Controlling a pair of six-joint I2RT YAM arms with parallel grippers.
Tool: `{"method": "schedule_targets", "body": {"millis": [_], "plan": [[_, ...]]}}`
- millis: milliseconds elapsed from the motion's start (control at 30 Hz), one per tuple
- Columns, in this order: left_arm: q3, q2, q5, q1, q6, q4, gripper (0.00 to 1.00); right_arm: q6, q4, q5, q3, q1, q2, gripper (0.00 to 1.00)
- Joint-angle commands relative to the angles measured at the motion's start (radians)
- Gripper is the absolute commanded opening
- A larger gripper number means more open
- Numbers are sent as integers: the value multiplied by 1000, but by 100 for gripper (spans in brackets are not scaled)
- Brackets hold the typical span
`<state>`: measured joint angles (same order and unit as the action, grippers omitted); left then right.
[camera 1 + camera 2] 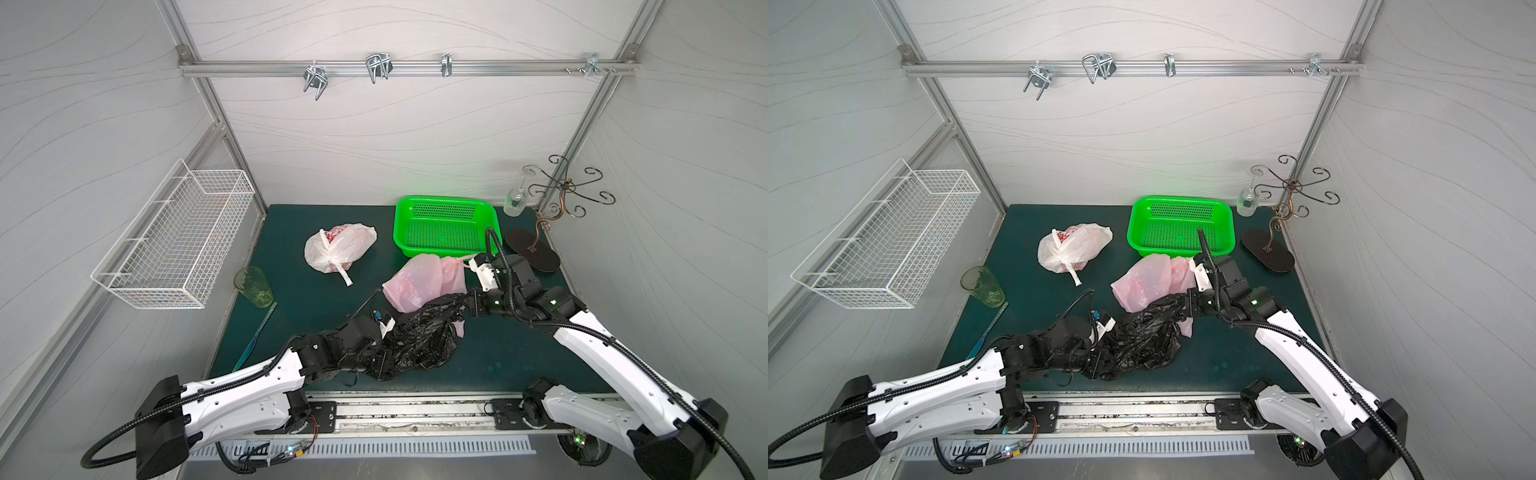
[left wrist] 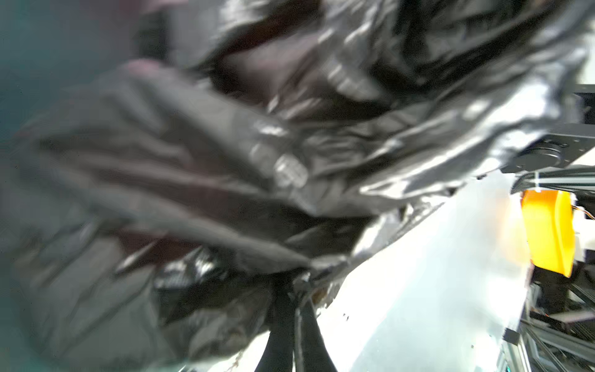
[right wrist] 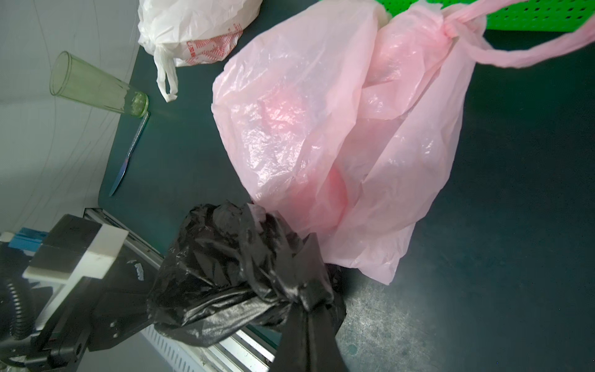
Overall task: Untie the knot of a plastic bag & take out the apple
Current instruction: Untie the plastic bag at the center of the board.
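black bag [image 1: 419,340] is being stretched, left gripper [image 2: 296,290] and right gripper [image 1: 465,300] each clamping its plastic. knot [image 3: 306,299] is looking tight, probably calling for teasing one tail loose.

Both top views are looking steeply down from high over the front rail [image 1: 415,409], facing the back wall [image 1: 395,145], far enough to be taking in the whole mat [image 1: 519,353]. Left wrist camera is sitting right against the black bag [image 2: 193,161], blurring. Right wrist camera is looking closely over that bag toward the pink bag [image 3: 322,128]; top views are sharing both.
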<state>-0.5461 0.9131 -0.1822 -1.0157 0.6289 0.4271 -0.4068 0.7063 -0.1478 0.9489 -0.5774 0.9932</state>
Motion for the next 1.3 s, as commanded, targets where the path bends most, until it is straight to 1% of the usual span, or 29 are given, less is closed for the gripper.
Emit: {"method": "schedule_targets", "body": {"millis": [0,100,167,200,233,267,300,333,367,433,500,600,667,733,833,900,967,1033,1133,1267], "plan": [[-79,-31,121,-4,-1,116,0,19,35,10,4,32,-48,0],[-141,-41,206,-1,-5,213,0,20,48,14,1,50,-83,0],[-183,-50,226,9,-14,256,0,19,47,3,-7,58,-110,0],[-196,-58,219,11,-17,257,15,16,47,-6,-11,59,-119,0],[-207,-71,201,11,-22,245,45,15,47,-19,-17,59,-127,0],[-216,-87,176,11,-27,224,64,13,46,-34,-23,59,-134,0],[-221,-99,152,11,-28,200,75,11,44,-47,-29,60,-141,1],[-229,-110,125,11,-35,168,84,10,40,-63,-37,60,-147,1],[-240,-117,100,11,-36,143,87,8,38,-85,-45,60,-156,2],[-276,-107,60,12,-42,101,89,7,27,-127,-61,59,-176,3],[-335,-58,18,11,-66,85,90,1,14,-182,-80,59,-200,4],[-475,82,-6,11,-132,147,90,-5,9,-250,-102,59,-227,5],[-573,179,-30,11,-198,199,88,-16,9,-275,-119,57,-249,6],[-628,245,-69,11,-255,219,84,-25,6,-294,-132,58,-268,6],[-672,296,-118,11,-359,245,79,-29,13,-304,-142,57,-287,6],[-687,317,-131,11,-443,279,77,-30,15,-308,-144,56,-294,6],[-702,332,-127,11,-520,325,76,-32,15,-317,-145,56,-294,7],[-714,346,-95,11,-575,355,76,-31,15,-323,-142,56,-291,7],[-741,373,-32,11,-619,383,74,-27,12,-329,-140,56,-283,7],[-774,429,45,11,-639,397,75,-26,5,-345,-138,54,-272,7]]}}
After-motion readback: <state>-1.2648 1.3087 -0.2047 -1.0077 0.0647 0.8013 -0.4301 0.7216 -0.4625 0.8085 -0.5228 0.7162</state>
